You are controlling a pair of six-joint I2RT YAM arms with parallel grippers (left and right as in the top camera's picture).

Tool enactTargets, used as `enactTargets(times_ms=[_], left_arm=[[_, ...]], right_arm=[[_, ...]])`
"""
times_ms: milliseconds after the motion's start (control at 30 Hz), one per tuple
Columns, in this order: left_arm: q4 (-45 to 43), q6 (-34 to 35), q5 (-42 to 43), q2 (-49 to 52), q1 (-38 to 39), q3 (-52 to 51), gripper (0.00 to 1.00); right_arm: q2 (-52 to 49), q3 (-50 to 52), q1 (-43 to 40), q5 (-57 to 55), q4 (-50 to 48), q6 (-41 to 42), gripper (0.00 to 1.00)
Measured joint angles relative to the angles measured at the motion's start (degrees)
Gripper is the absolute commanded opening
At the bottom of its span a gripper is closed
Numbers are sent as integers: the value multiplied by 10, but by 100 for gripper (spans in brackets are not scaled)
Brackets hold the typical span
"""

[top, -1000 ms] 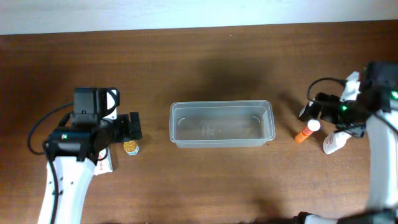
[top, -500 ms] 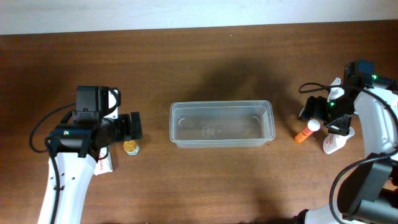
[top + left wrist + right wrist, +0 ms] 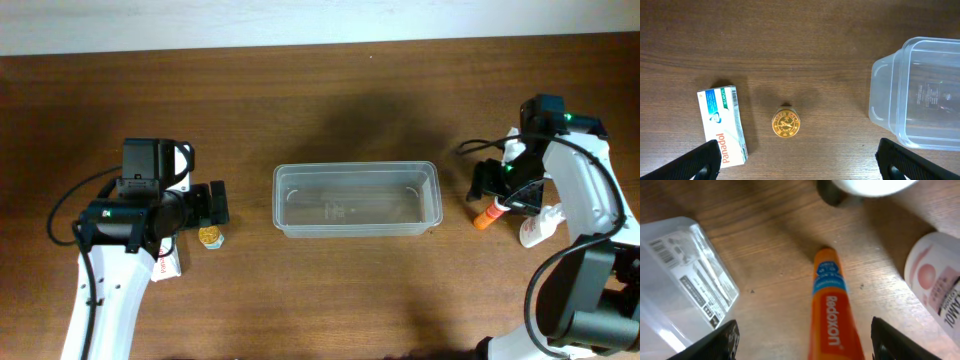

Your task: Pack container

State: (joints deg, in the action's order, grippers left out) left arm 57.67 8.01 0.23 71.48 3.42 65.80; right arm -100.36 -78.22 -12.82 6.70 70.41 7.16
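Observation:
The clear plastic container [image 3: 357, 200] stands empty at the table's middle; its corner shows in the left wrist view [image 3: 920, 95] and in the right wrist view [image 3: 682, 280]. My left gripper [image 3: 212, 204] is open above a small gold-lidded jar [image 3: 210, 236], which shows in the left wrist view [image 3: 786, 123] beside a white Panadol box [image 3: 722, 125]. My right gripper [image 3: 487, 182] is open, its fingers either side of an orange Redoxon tube [image 3: 832, 310] standing on the table [image 3: 485, 217]. A white bottle [image 3: 537, 230] lies to the tube's right.
The Panadol box [image 3: 165, 262] lies partly under the left arm. The white bottle with a pink label shows at the right edge of the right wrist view [image 3: 940, 287]. A pale wall runs along the table's far edge.
My right arm has swung left and forward, bringing its gripper from beside the tube's cap to over the orange tube. The left arm and the objects have stayed put.

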Motion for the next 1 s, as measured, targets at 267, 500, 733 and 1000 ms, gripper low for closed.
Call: enactTargets(times_ms=[267, 500, 733, 1000], left_arm=[[0, 0, 0, 0, 0, 0, 99], [0, 0, 0, 0, 0, 0, 99], [0, 0, 0, 0, 0, 0, 99], [0, 0, 0, 0, 0, 0, 99]], right_arm=[[0, 0, 0, -18, 7, 5, 56], [0, 0, 0, -24, 10, 6, 35], [0, 0, 0, -24, 10, 6, 25], [0, 0, 0, -24, 9, 6, 18]])
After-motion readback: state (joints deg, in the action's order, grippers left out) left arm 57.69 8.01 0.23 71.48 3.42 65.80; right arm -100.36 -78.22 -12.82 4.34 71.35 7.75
